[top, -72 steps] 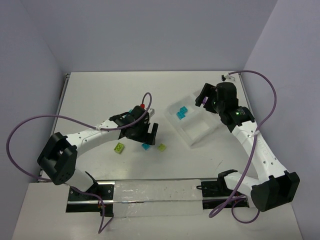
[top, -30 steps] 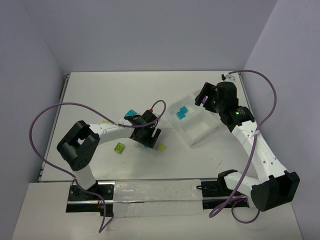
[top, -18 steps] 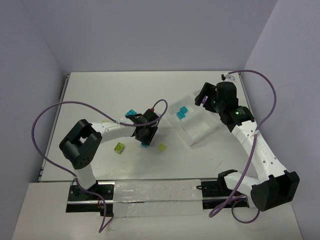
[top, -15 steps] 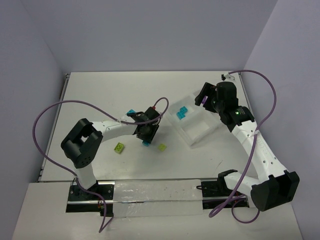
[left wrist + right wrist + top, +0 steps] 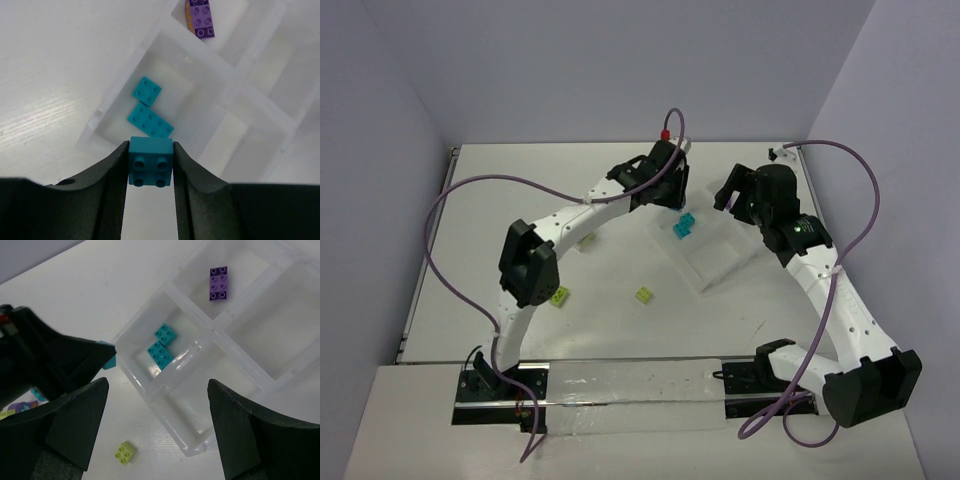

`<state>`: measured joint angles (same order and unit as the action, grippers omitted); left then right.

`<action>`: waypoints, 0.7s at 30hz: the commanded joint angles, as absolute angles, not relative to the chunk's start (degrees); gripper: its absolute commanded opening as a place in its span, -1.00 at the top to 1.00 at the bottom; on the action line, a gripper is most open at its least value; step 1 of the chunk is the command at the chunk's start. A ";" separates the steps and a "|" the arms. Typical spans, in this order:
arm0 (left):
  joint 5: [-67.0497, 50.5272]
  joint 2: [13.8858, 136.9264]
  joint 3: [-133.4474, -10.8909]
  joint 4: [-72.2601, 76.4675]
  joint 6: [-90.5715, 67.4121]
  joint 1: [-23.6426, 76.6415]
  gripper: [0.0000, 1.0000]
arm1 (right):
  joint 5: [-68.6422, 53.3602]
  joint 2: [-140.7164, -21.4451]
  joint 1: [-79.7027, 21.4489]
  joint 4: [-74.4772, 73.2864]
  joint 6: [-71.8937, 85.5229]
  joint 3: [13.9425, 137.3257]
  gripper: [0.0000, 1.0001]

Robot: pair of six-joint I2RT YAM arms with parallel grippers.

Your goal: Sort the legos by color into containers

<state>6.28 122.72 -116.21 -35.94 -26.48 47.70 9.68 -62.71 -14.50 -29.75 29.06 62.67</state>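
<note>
Left-gripper fingers (image 5: 112,185) pinch a studded cyan brick (image 5: 150,168) near a clear tray compartment (image 5: 234,86) holding two cyan bricks (image 5: 150,122); right-gripper fingers (image 5: 75,425) gape.

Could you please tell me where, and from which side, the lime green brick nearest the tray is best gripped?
I would take the lime green brick by two opposite flat side walls, coming straight down from above. It lies studs up on the table, apart from the tray, so its walls look free, while the studded top offers no flat hold.
</note>
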 commanded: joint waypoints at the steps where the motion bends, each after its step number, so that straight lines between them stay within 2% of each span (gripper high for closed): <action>1: 6.29 130.23 -126.19 -37.22 -27.51 48.08 0.97 | 13.13 -58.94 -14.68 -29.84 28.30 64.64 -0.74; 2: 6.14 131.16 -126.96 -36.81 -27.68 48.08 0.90 | 13.60 -58.37 -14.68 -30.00 28.11 64.58 -0.74; 3: 5.94 131.76 -127.21 -36.25 -27.71 48.08 0.72 | 14.00 -57.94 -14.67 -30.20 27.99 64.51 -0.74; 6: 4.37 133.14 -127.72 -34.84 -28.26 48.08 -0.41 | 15.29 -56.85 -14.59 -30.81 27.31 64.52 -0.74; 8: 4.05 133.07 -127.88 -35.18 -28.83 48.08 -0.67 | 15.29 -56.60 -14.59 -31.29 26.98 64.60 -0.74; 11: 5.08 130.05 -124.36 -34.06 -29.07 48.08 -0.80 | 14.48 -56.51 -14.59 -31.37 27.00 64.04 -0.75; 15: 7.35 122.08 -115.83 -33.01 -28.27 48.14 -0.74 | 13.27 -56.84 -14.59 -30.91 27.78 62.43 -0.75; 21: 5.98 106.61 -91.85 -28.40 -26.81 48.60 -0.75 | 12.04 -57.13 -14.59 -29.46 28.04 61.26 -0.75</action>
